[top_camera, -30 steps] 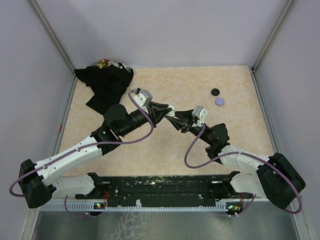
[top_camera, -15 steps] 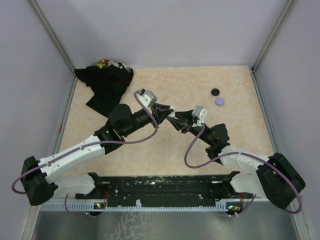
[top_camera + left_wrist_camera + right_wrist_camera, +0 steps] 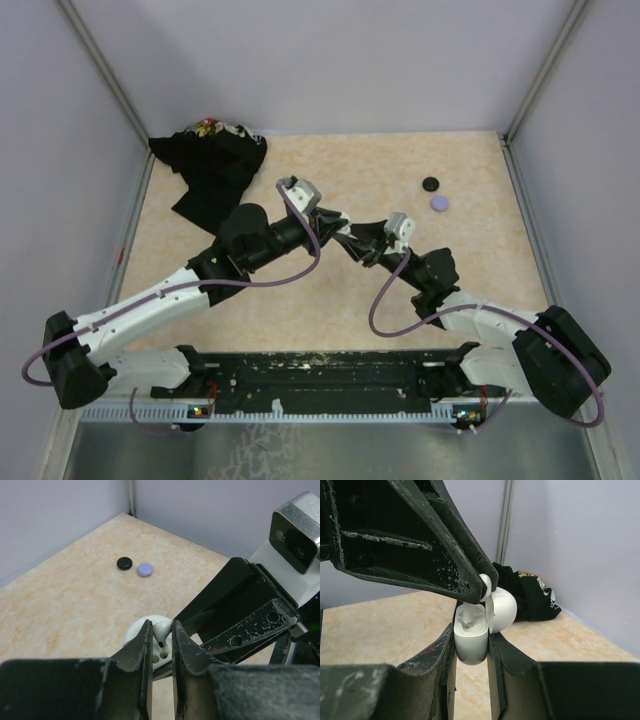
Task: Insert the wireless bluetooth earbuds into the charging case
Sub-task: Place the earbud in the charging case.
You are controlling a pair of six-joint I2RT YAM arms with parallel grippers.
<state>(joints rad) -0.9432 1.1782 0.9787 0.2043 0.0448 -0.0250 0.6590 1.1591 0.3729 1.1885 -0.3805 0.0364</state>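
Observation:
My right gripper (image 3: 472,631) is shut on the body of a white charging case (image 3: 470,647), held upright above the table with its lid (image 3: 503,607) swung open. One white earbud (image 3: 468,618) seems to sit inside it. My left gripper (image 3: 160,626) is shut on another white earbud (image 3: 163,631), stem pointing down, right over the case's open top (image 3: 134,630). From the right wrist, the left fingers (image 3: 445,545) hang just above the case. In the top view the left gripper (image 3: 336,226) and right gripper (image 3: 356,242) meet at mid-table.
A black disc (image 3: 431,183) and a lavender disc (image 3: 439,202) lie on the table at the back right, and show again as a black disc (image 3: 124,563) and lavender disc (image 3: 145,569). A crumpled black cloth (image 3: 210,165) fills the back left corner. Grey walls enclose the table.
My left arm has shifted a little, its held earbud staying almost where it was over the case. The right arm and the case have stayed put.

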